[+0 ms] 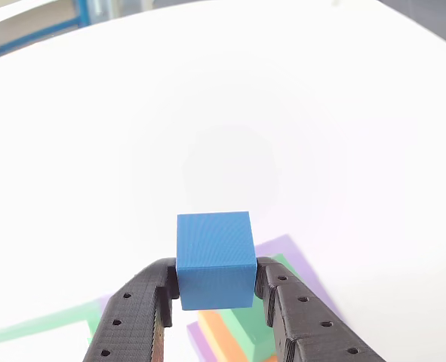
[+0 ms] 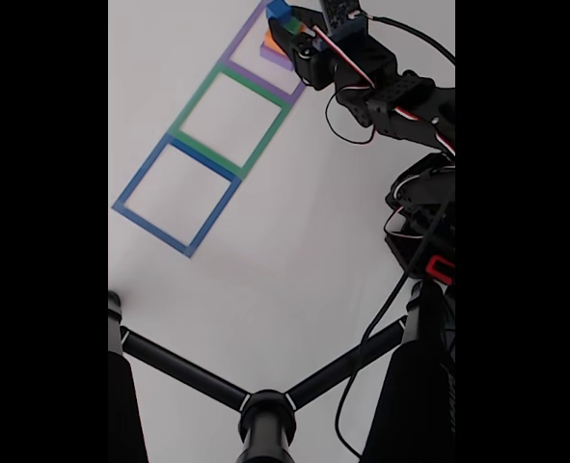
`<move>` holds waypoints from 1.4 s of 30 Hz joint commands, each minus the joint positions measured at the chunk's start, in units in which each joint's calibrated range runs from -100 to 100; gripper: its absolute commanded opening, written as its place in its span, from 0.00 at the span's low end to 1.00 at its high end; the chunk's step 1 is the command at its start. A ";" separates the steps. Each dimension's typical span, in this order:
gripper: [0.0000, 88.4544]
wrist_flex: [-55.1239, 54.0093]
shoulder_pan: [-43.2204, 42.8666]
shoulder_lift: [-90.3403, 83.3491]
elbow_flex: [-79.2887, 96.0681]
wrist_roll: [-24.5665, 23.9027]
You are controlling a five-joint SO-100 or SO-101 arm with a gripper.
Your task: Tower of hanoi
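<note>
In the other view the gripper [image 1: 216, 290] has its two black fingers closed against the left and right sides of the blue block [image 1: 216, 259], which sits between them, lifted clear of the stack beneath. Under it lie the green block [image 1: 250, 337], the orange block [image 1: 219, 335] and the purple block [image 1: 292, 256], stacked on the white table [image 1: 223, 113], with a strip of green tape [image 1: 34, 326] at the lower left. In the fixed view the arm [image 2: 391, 96] reaches to the far end of the table, the blue block [image 2: 279, 10] held over the green block, within the purple taped square [image 2: 265, 58]; the green taped square [image 2: 229, 118] and blue taped square [image 2: 176, 195] lie nearer, in a row
</note>
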 commanded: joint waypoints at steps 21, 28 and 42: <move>0.06 95.37 -7.43 -23.14 -61.64 0.59; 0.06 101.20 -8.39 -25.56 -66.28 0.59; 0.07 89.94 -16.63 -23.06 -52.83 0.59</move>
